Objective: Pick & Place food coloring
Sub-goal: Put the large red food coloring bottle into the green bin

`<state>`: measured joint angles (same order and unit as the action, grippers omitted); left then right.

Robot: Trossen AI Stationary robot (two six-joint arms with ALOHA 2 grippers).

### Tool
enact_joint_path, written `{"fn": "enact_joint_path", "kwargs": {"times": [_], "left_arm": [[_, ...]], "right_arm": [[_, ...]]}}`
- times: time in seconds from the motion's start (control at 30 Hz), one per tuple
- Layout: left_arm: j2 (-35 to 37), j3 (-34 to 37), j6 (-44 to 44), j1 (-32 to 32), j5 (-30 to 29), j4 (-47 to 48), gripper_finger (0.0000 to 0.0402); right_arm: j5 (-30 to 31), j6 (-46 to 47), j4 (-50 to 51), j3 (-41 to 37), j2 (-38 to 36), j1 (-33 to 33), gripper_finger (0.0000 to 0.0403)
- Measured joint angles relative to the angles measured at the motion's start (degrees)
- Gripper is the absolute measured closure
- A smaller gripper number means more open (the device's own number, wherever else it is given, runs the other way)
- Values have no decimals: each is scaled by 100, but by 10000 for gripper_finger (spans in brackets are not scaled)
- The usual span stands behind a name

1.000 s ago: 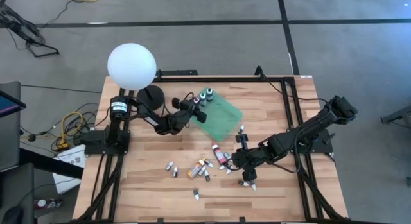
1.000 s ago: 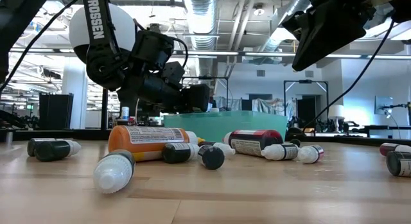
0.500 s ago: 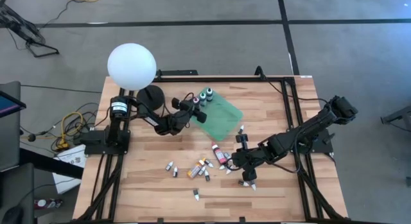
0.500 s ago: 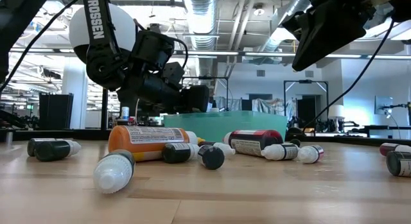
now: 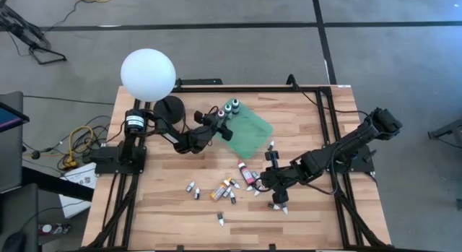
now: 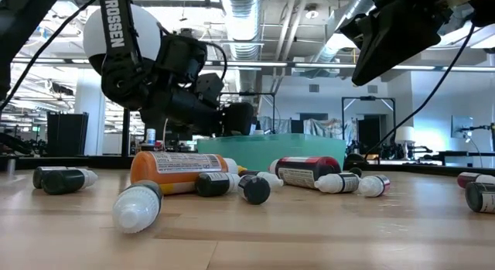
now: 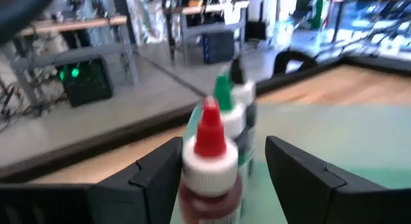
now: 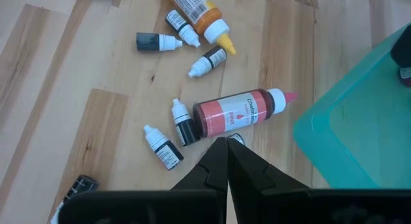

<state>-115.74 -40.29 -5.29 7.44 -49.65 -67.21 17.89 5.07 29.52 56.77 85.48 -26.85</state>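
Note:
A red-tipped food coloring bottle [image 7: 207, 131] stands upright on its base at the left corner of the green tray [image 5: 249, 133], in front of a green-tipped and a black-tipped bottle. My left gripper [image 7: 223, 176] reaches in level from the table's left. It is open, with one finger on each side of that bottle [image 5: 219, 117]. My right gripper [image 8: 226, 150] is shut and hovers above a pink-labelled bottle [image 8: 234, 113] that lies on its side on the wood. Several small white-tipped bottles [image 8: 183, 124] and an orange one [image 6: 178, 171] lie around it.
A white globe lamp [image 5: 148, 75] on a black base stands at the table's far left behind my left arm. Loose small bottles [image 5: 193, 188] lie near the table's front edge, with one [image 5: 219, 219] alone farther forward. The tray's wall [image 6: 271, 150] rises behind the scattered bottles.
My left gripper has opened where it stands and let go of the red-tipped bottle. The bottle stays upright on the tray's corner.

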Motion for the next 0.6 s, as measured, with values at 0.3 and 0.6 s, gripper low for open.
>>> {"fn": "enact_joint_path", "kwargs": {"times": [0.3, 0.6], "left_arm": [[15, -6, 261, -89, -13, -302, 185], [23, -11, 259, -112, -228, -331, 185]], "right_arm": [[0, -1, 0, 0, 2, 0, 403], [0, -1, 0, 0, 2, 0, 403]]}}
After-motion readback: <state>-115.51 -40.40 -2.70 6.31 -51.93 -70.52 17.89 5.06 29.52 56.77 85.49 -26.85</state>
